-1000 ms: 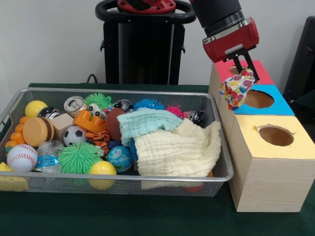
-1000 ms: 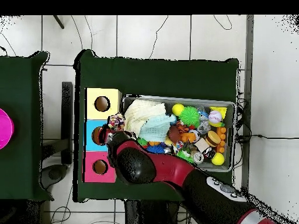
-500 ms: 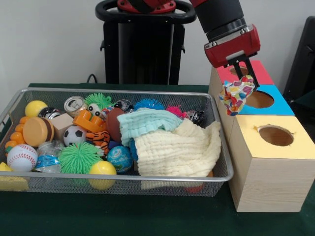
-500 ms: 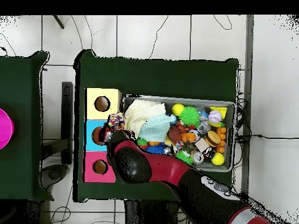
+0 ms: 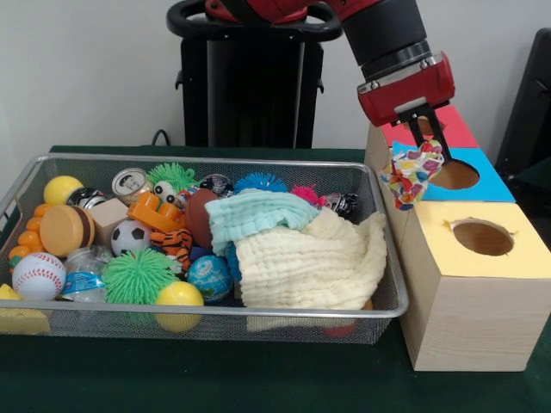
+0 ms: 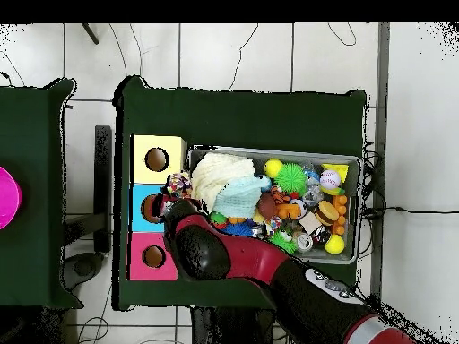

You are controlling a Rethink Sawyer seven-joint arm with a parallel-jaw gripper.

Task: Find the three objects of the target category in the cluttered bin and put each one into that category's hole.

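My gripper (image 5: 424,142) is shut on a small cloth with a colourful heart print (image 5: 411,173), which hangs just left of the blue box's hole (image 5: 453,175). In the overhead view the printed cloth (image 6: 177,185) shows between the wire bin and the blue box (image 6: 143,197), with the arm (image 6: 206,251) over the gripper. The wire bin (image 5: 52,317) holds a cream cloth (image 5: 312,262) and a teal cloth (image 5: 251,215) among balls and toys. The red box (image 5: 459,129) and yellow box (image 5: 516,258) each have a round hole.
The bin (image 6: 354,163) is packed with a baseball (image 5: 38,275), soccer ball (image 5: 130,236), green spiky balls (image 5: 138,275), cans (image 5: 129,181), a toy burger (image 5: 65,229) and yellow balls (image 5: 178,298). The three boxes stand in a row right of the bin. A pink disc (image 6: 7,197) lies on another table.
The gripper with the printed cloth has sunk slightly and shifted a little, staying beside the blue box's hole. The bin's contents have not moved.
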